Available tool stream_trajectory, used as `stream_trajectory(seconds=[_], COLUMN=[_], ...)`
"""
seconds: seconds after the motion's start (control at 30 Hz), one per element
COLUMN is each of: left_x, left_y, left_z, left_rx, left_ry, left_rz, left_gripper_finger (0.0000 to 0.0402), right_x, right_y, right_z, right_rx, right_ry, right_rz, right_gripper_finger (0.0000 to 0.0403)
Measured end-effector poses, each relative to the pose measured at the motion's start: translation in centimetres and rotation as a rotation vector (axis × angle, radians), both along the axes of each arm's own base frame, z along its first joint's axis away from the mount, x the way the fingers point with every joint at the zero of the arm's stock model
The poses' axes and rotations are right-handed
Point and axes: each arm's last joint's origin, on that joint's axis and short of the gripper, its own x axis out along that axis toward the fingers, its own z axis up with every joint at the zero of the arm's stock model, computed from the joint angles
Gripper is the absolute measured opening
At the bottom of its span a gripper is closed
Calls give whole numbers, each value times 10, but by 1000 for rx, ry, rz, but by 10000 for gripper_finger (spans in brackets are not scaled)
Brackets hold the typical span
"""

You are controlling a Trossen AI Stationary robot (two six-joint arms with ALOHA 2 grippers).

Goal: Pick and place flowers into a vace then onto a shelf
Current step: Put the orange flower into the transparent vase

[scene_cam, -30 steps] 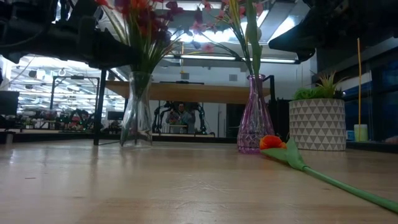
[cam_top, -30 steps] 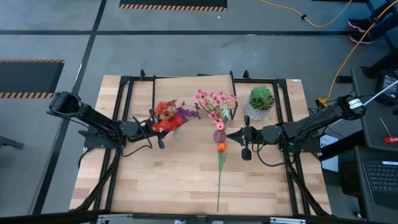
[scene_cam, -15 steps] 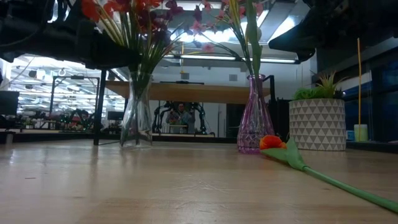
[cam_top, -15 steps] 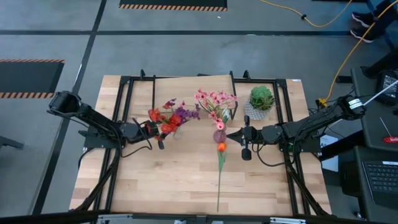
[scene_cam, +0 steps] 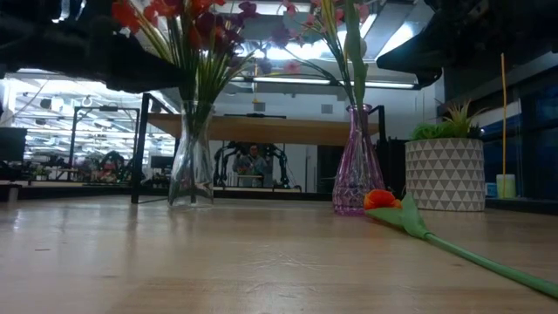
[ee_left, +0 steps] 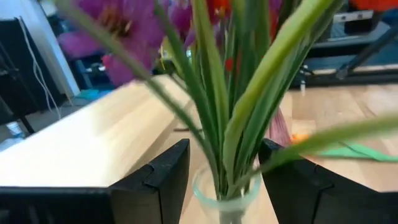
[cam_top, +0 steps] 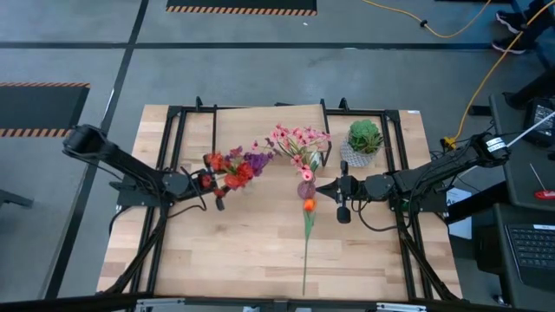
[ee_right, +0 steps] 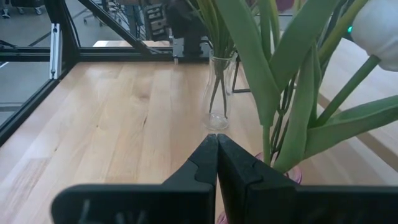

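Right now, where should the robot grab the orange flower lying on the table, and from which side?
Grip the orange flower by its bare green stem, below the leaf near the blossom, coming straight down from above. It lies flat on the table, pointing away from the purple vase, so set the fingers across it. The right gripper is nearest.

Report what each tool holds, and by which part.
Right tool, shut beside the purple vase, holds nothing. Left tool sits around the flower stems just above the clear vase's rim, under the flowers; whether it grips cannot be told.
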Motion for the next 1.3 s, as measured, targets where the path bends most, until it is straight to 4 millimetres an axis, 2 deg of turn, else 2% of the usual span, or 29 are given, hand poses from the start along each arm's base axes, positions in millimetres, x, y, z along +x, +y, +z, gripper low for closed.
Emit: stream_trajectory(seconds=[0.17, 0.5, 0.83, 1.0, 1.1, 1.23, 1.3], left_x=[-7, -20, -38, -45, -48, -50, -51], left_y=[-1, -4, -10, -15, -18, -24, -28], left_z=[-3, 10, 10, 22, 24, 22, 22], left_rx=[-22, 20, -66, -141, -205, -206, -211], left_ry=[63, 31, 90, 186, 244, 272, 268], left_rz=[-11, -57, -123, -170, -203, -246, -263], left_gripper_finger=[185, 185, 178, 135, 94, 26, 8], right_x=[0, 0, 2, 5, 6, 10, 13], right_y=[0, 0, 1, 4, 9, 20, 28], right_z=[0, 0, 4, 14, 20, 26, 26], right_rx=[4, 9, 88, 117, 139, 202, 219], right_ry=[0, -1, -16, -35, -11, 62, 113], right_rz=[-1, -2, -19, 48, 67, 58, 37], right_gripper_finger=[13, 13, 13, 13, 5, 4, 3])
